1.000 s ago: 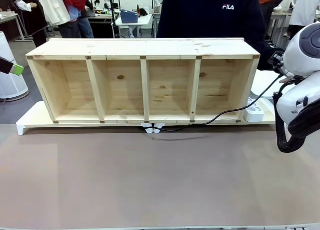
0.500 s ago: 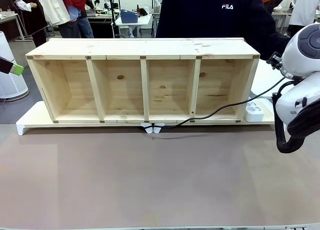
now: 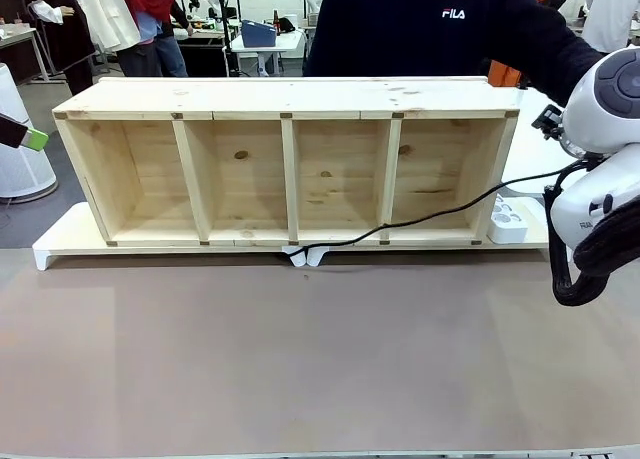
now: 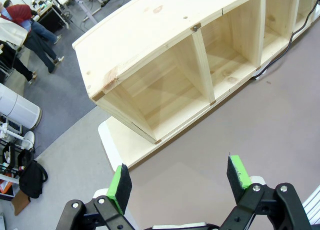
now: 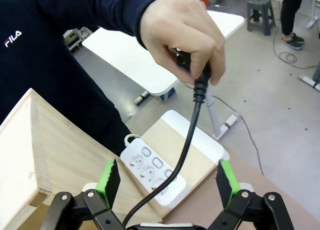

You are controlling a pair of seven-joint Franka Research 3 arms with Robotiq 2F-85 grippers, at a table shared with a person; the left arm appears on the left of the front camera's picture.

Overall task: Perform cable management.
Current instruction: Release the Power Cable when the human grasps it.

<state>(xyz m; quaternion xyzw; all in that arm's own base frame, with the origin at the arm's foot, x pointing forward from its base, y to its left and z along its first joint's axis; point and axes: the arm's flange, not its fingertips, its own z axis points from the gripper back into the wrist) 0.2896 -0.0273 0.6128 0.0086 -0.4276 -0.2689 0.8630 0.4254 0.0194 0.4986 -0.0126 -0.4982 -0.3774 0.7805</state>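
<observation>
The front half of the counter is bare, so a claw can pass there freely from either side. The wooden shelf box blocks the far half, but its four compartments are open to the front. The cable crosses the rightmost compartment slantwise, from the person's hand above the white power strip beside the box.

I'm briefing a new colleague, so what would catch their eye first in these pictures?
Probably the person's hand holding the plug end of the cable up above the white power strip, right over the open right gripper. Next, the long wooden shelf with four compartments across the table.
</observation>
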